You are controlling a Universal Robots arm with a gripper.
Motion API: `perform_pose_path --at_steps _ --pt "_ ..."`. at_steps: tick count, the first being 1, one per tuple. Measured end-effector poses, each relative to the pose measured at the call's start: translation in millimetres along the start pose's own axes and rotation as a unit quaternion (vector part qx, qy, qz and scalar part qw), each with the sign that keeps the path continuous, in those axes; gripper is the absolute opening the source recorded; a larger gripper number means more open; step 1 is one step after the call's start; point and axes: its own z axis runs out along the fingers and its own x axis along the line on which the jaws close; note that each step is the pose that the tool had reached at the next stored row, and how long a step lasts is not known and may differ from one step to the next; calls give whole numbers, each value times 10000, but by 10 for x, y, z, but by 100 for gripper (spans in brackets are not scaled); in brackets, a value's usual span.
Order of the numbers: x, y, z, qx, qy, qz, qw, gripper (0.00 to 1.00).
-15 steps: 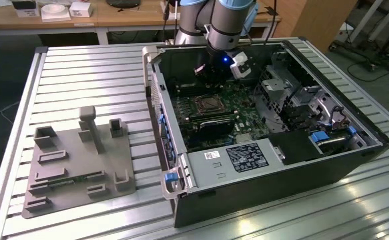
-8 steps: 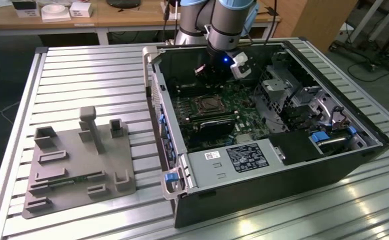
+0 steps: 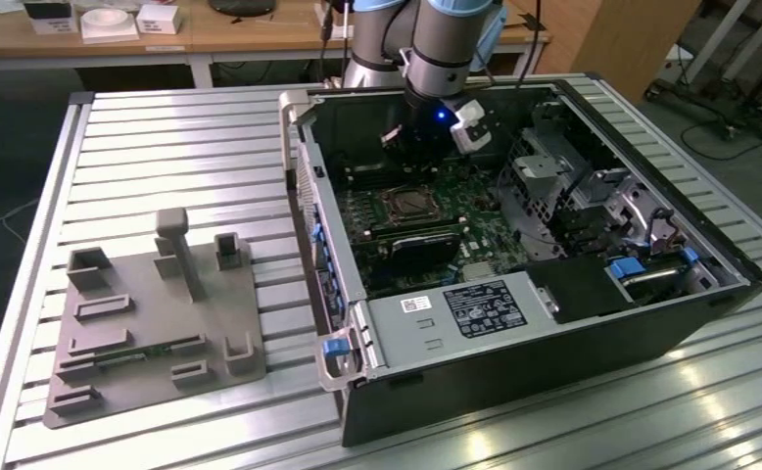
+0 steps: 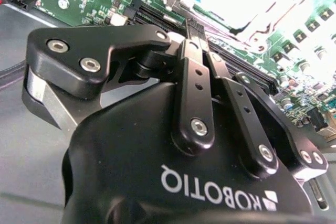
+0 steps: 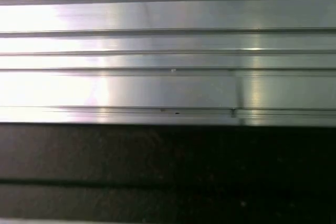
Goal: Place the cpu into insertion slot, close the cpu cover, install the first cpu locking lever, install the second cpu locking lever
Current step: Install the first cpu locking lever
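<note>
Gripper (image 4: 185,24) hangs inside open computer case (image 3: 694,323), upper centre of exterior view, over green motherboard (image 3: 486,235); fingers look closed together, grasping nothing visible. Insertion slot (image 3: 411,205) sits just below, mid-frame (cpu and cover state too small to judge). Levers: cannot tell.

One open computer case (image 3: 525,294) lies on one slatted aluminium bench (image 3: 172,157), holding one green motherboard (image 3: 473,220) with one insertion slot (image 3: 411,204). One grey fixture block (image 3: 153,323) sits beside the case. One robot arm (image 3: 440,39) reaches in, carrying one black hand (image 4: 181,40).
</note>
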Motion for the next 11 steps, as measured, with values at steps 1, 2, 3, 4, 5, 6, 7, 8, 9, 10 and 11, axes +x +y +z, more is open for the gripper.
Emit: perform_pose_path --at_steps 1,2,3,4,5,6,7,8,9,10,11 --pt "0 0 0 1 0 0 10000 10" --pt "0 0 0 3 0 0 10000 10" --pt "0 1 2 11 -1 0 10000 10" --pt "0 1 1 28 0 0 10000 10" --pt "0 3 1 47 0 0 10000 10" --pt "0 4 1 67 0 -1 10000 10" --pt "0 10 2 88 0 -1 10000 10" --pt "0 15 3 110 0 -1 9999 10" --pt "0 20 3 133 1 -1 9999 10" --pt "0 25 4 156 0 -1 9999 10" --pt "0 31 4 178 0 -1 9998 10"
